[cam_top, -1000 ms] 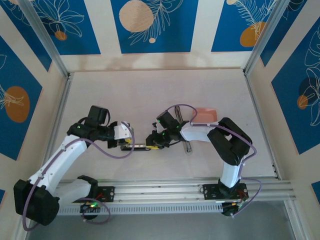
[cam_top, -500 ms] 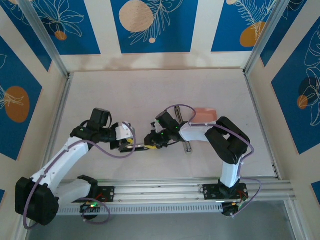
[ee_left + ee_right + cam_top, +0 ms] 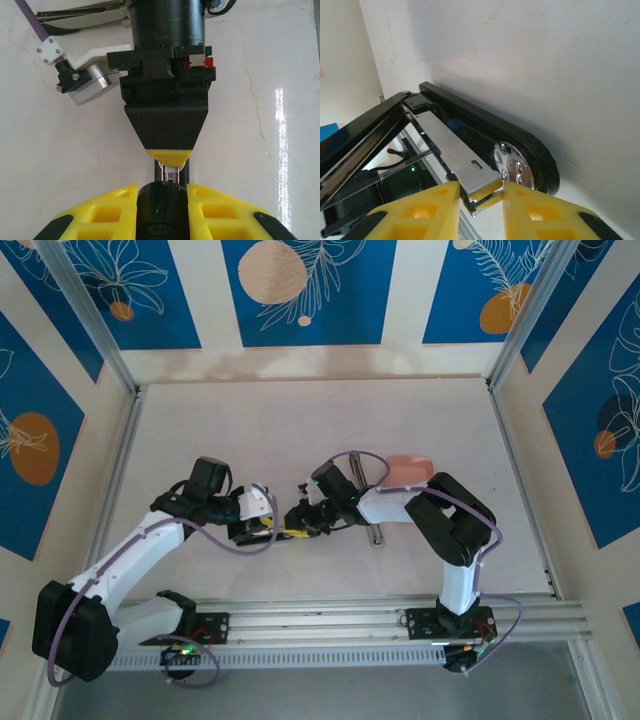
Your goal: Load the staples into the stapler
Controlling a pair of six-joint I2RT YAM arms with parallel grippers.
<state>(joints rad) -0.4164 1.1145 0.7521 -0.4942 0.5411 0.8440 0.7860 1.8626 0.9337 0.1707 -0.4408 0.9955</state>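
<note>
White arms point(image 3: 130, 552), black joints point(image 3: 208, 480), purple cables point(image 3: 31, 17), yellow fingers point(image 3: 107, 212).

The premises were a robotics test cell of laboratory type. A pale worktop point(image 3: 300, 430) was enclosed by aluminium frame posts point(image 3: 92, 320) and printed blue leaf-pattern panels point(image 3: 300, 290). The cabled left arm point(image 3: 130, 552) and right arm point(image 3: 458, 540) were bolted to a slotted metal rail point(image 3: 330, 618) at the near edge.
</note>
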